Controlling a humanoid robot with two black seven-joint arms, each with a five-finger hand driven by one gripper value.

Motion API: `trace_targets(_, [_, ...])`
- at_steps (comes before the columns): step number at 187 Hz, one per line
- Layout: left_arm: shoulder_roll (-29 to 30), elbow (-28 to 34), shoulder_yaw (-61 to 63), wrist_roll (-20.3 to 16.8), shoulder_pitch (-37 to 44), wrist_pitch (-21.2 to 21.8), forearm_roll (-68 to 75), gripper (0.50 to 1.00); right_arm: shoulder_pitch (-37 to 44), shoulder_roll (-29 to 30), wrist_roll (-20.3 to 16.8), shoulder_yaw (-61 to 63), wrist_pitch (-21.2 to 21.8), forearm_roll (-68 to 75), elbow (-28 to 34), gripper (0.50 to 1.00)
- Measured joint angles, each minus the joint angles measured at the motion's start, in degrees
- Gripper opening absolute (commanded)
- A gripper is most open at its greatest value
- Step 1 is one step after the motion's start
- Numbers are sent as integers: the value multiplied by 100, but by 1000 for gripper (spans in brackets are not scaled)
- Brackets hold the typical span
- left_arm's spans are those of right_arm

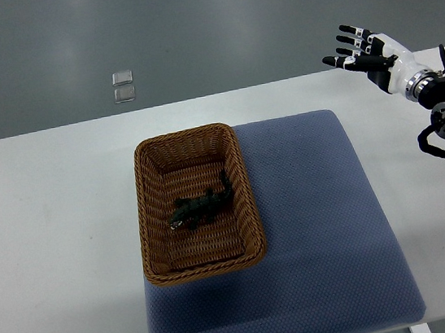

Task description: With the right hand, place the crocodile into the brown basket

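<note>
One bench [51, 238] bearing one blue mat [321, 227], one brown basket [149, 217] and one crocodile [201, 205], all left of the one robot hand [374, 59]. Two small clear squares [122, 77] on the floor, far to its left.

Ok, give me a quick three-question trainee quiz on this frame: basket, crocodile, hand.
1. True or false: the crocodile lies inside the basket.
2. Pick one. The right hand is: A) gripping the crocodile; B) open and empty, well away from the basket; C) resting inside the basket.
3. Short answer: what colour is the mat under the basket?

Key: 1 true. 2 B. 3 blue.
</note>
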Motion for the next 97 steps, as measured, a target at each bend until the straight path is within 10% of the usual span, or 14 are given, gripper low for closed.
trace_targets(97, [0, 0, -5, 0, 1, 0, 0, 1000, -156, 80, 61, 12, -35, 60, -110, 928])
